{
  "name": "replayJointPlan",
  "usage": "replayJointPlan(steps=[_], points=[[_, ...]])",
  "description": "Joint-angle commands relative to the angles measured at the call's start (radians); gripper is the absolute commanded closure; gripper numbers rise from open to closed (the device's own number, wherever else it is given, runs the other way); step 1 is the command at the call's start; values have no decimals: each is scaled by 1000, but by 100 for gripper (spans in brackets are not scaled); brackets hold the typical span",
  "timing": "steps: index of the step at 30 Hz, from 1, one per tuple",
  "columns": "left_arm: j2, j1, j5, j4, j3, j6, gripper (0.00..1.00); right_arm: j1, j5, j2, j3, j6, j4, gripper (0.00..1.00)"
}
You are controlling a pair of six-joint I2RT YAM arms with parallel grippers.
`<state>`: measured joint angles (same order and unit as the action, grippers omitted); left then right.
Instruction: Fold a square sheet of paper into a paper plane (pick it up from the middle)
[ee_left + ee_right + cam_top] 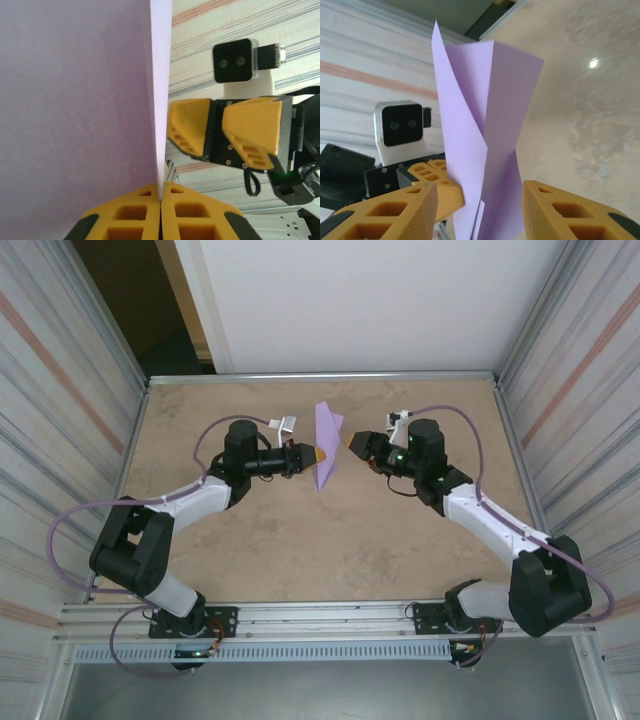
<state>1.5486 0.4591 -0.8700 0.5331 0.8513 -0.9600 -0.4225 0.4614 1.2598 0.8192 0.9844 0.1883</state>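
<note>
The left tool (316,455) was clamped shut on the folded paper (328,432), which stood upright in the air above the table (300,550). The right tool (349,444) hung just beside it, its fingers parted and gripping nothing.

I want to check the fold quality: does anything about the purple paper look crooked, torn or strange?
The folded paper, pinched in the left gripper, looks uneven: its layers splay apart at the free end and the upper edges do not line up. No tear shows. The right gripper stands open beside it.
</note>
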Motion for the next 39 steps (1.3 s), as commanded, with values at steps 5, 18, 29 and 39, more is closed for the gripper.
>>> replayJointPlan(steps=[5,18,29,39], points=[[-62,-7,121,-442,122,304,93,26,-187,-109,-21,-135,-258,48],[124,210,1210,-1311,590,777,93,47,-336,-213,-73,-191,-418,41],[509,311,1638,-1530,830,755,93,108,-391,-307,-142,-161,-491,41],[757,378,1698,-1605,935,739,89,139,-375,-312,-170,-140,-493,40]])
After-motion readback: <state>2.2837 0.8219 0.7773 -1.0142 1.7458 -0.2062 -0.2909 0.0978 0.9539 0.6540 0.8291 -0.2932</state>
